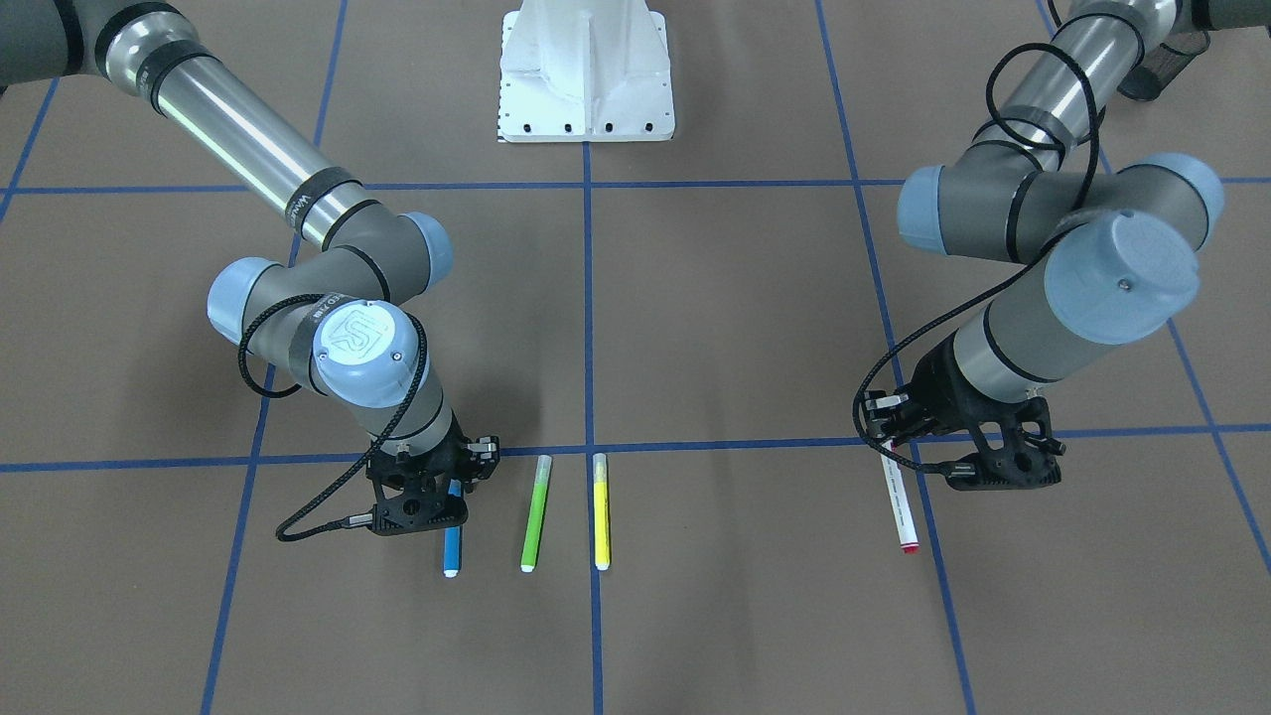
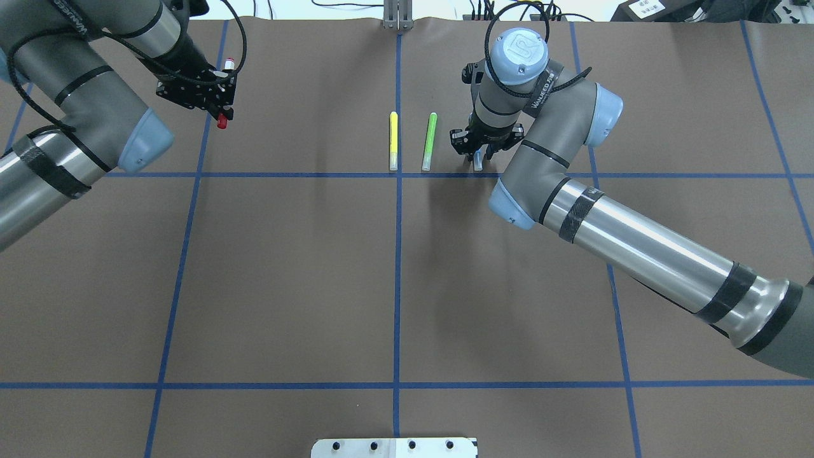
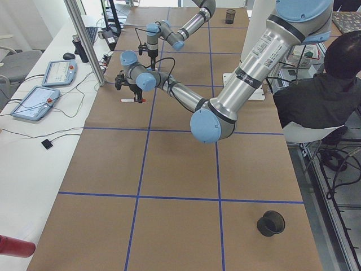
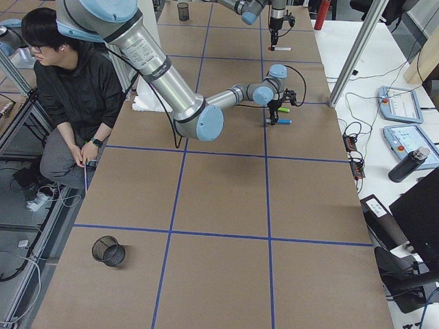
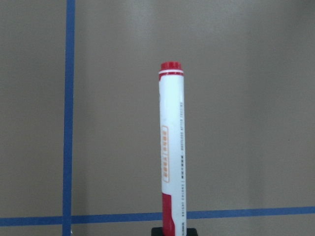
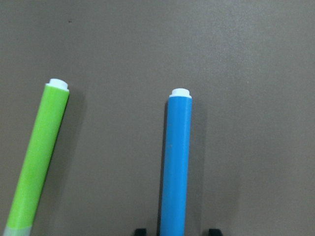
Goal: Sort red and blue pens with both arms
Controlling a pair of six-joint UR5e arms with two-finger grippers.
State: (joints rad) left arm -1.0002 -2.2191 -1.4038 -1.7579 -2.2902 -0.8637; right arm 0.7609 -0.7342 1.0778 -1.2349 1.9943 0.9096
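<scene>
The red pen [image 1: 899, 506], white-barrelled with red ends, sticks out from my left gripper [image 1: 891, 442], which is shut on its capped end. In the left wrist view the red pen [image 5: 171, 147] runs straight away from the fingers over brown paper. I cannot tell whether it touches the table. The blue pen [image 1: 452, 541] lies flat beside the green marker. My right gripper [image 2: 474, 151] stands over it, open, with one fingertip on each side of the blue pen [image 6: 175, 162] and a gap at both sides.
A green marker [image 1: 534, 513] and a yellow marker [image 1: 600, 511] lie side by side just left of the blue pen in the overhead view. A black mesh cup [image 4: 109, 251] stands at each far table end. A person [image 4: 68, 82] sits beside the table.
</scene>
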